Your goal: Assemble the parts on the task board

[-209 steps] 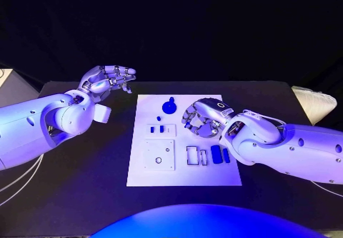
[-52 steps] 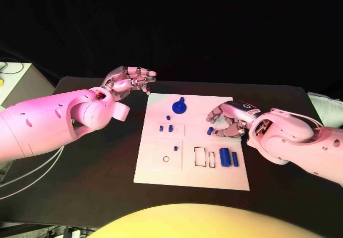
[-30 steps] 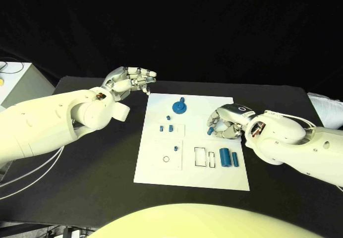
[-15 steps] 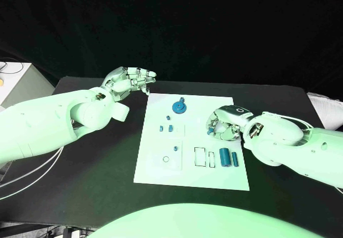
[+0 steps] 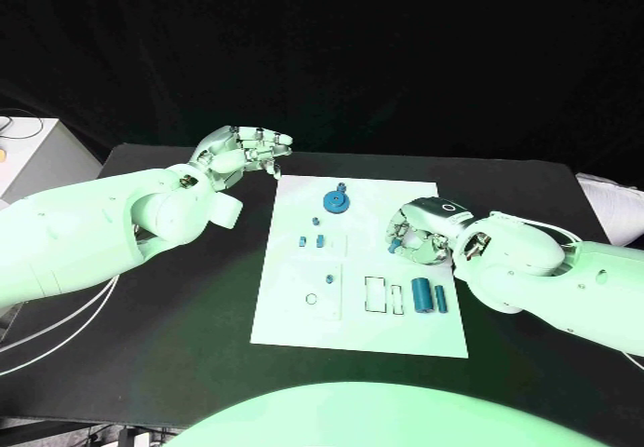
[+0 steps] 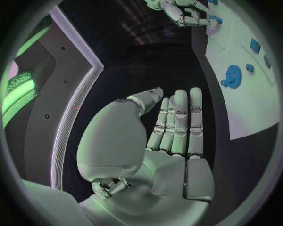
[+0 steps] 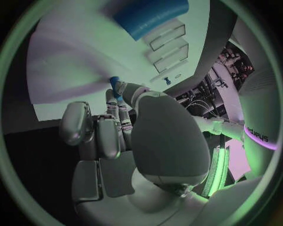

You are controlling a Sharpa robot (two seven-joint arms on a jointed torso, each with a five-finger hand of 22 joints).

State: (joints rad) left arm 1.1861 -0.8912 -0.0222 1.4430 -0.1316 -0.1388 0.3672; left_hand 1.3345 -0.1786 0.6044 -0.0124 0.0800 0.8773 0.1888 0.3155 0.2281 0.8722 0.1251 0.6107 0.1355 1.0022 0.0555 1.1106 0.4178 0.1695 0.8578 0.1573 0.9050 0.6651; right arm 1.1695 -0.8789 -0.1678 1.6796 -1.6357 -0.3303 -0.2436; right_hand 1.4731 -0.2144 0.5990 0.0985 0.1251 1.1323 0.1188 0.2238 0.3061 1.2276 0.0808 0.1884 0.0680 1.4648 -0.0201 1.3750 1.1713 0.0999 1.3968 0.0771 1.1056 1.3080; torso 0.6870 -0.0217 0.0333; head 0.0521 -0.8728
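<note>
— Where do we have the right silver hand (image 5: pixel 416 235)?

— Low over the white flat task board (image 5: pixel 303 326), at its right edge, fingers curled around a small blue peg (image 5: pixel 395 247) — we see the peg at the fingertips from the wrist too.

— And our left silver hand (image 5: pixel 242 149)?

— Raised beyond the board's far left corner, holding nothing, fingers loosely apart.

— Other parts?

— A blue gear-shaped piece (image 5: pixel 334 200) near the far edge, two blue cylinders (image 5: pixel 430 297) side by side toward the right.

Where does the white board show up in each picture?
Head view: task board mid-table, between the arms.
Left wrist view: board beyond the left hand, off to its side.
Right wrist view: board past the fingertips of the right hand.
Shared landmark: the right hand at the board's edge.
</note>
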